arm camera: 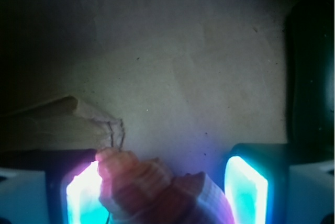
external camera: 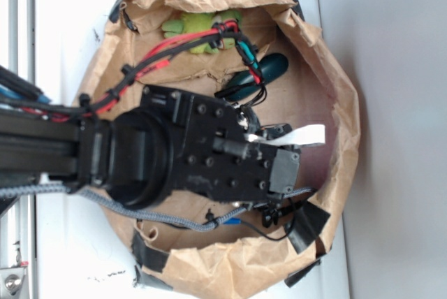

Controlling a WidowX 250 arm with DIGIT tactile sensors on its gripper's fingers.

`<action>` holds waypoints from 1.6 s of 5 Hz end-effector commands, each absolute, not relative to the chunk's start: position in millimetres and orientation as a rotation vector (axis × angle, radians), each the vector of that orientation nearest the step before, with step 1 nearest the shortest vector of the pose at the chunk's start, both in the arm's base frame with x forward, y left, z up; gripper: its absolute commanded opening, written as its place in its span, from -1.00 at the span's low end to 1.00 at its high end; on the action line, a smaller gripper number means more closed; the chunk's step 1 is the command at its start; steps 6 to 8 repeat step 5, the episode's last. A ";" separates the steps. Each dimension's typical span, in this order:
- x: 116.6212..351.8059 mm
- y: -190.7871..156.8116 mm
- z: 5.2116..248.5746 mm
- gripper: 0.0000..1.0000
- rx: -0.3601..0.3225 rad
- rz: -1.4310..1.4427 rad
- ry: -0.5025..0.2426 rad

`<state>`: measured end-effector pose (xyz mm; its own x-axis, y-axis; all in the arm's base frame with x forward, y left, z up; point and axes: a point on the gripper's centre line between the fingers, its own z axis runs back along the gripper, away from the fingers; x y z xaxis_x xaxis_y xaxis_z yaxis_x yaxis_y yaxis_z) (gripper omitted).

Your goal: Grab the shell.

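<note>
Shell (arm camera: 157, 192) fills the bottom centre of the wrist view, lying between the two glowing pads (arm camera: 84, 198) of the gripper (arm camera: 165, 195). It seems to touch the pad at lower left, and its right end reaches the pad at lower right too. Its ribbed whorls run diagonally, from a rounded end near the left pad down toward the bottom edge right of centre; where the thin tip lies is cut off by the frame. The gripper is closed on the shell. My judgement is that it holds the shell across its wide body.

Beyond the shell lies the brown paper floor (arm camera: 199, 77) with a raised fold (arm camera: 68, 111) at middle left. In the exterior view the gripper (external camera: 307, 142) hangs low inside the paper-lined basin (external camera: 342, 89), hiding the shell entirely. A dark green oblong (external camera: 269, 68) rests farther up, and a yellow-green soft toy (external camera: 195, 26) against the top rim.
</note>
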<state>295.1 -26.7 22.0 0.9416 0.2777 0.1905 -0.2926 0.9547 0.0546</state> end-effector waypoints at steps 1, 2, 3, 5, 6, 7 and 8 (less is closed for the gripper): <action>290.9 -16.8 88.7 -1.00 -0.025 0.247 -0.199; 289.4 -0.5 135.9 -1.00 -0.069 0.245 -0.210; 288.4 14.1 160.4 -1.00 -0.071 0.288 -0.229; 283.2 19.3 174.1 -1.00 -0.018 0.301 -0.259; 283.2 19.3 174.1 -1.00 -0.018 0.301 -0.259; 283.2 19.3 174.1 -1.00 -0.018 0.301 -0.259; 283.2 19.3 174.1 -1.00 -0.018 0.301 -0.259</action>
